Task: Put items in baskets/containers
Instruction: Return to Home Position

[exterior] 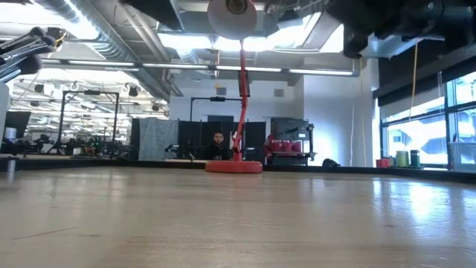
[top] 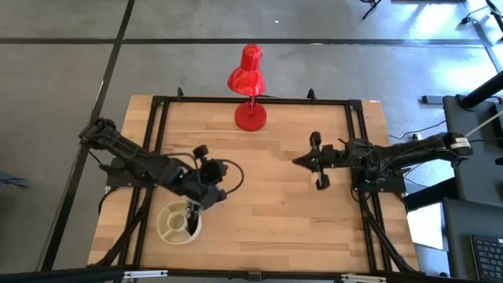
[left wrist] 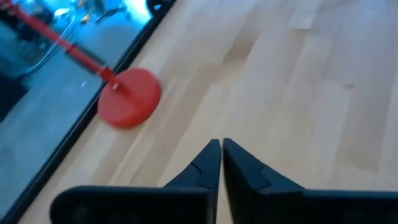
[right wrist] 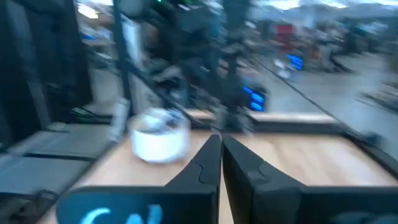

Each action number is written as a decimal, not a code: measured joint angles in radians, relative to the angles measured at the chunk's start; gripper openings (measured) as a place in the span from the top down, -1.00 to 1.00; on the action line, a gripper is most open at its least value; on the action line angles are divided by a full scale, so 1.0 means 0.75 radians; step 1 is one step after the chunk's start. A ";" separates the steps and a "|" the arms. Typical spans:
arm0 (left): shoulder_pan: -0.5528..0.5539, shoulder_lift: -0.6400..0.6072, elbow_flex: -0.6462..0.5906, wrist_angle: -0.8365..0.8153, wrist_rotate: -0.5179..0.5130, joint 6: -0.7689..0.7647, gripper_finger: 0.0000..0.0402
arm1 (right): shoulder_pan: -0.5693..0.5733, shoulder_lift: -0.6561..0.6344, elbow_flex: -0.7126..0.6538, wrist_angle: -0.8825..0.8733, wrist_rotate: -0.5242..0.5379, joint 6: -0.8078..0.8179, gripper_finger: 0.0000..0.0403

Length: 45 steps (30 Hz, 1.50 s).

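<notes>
The cream round dish stands near the table's near-left corner and shows blurred in the right wrist view. Dark thin shapes, likely brushes, stand in it; I cannot make out single ones. No loose brush shows on the tabletop. My left gripper hovers just beyond the dish, on its far-right side. It is shut and empty and points right of the lamp's base, over bare wood. My right gripper hangs over the table's right half, pointing left. It is also shut and empty.
A red desk lamp stands by the far edge, its round base on the wood and its shade leaning beyond the table. Its base also shows in the left wrist view and the low view. Bare wood lies between the arms.
</notes>
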 joint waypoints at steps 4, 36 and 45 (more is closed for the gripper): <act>0.131 -0.041 -0.120 0.196 0.023 0.239 0.99 | -0.075 -0.166 0.000 -0.259 0.100 -0.037 0.97; 0.378 -1.578 -1.315 1.155 0.312 0.933 0.98 | -0.143 -0.688 -0.082 -0.681 -0.012 -0.054 0.97; 0.378 -1.866 -1.335 0.923 0.367 0.960 0.98 | -0.184 -0.736 -0.250 -0.541 -0.009 -0.004 0.96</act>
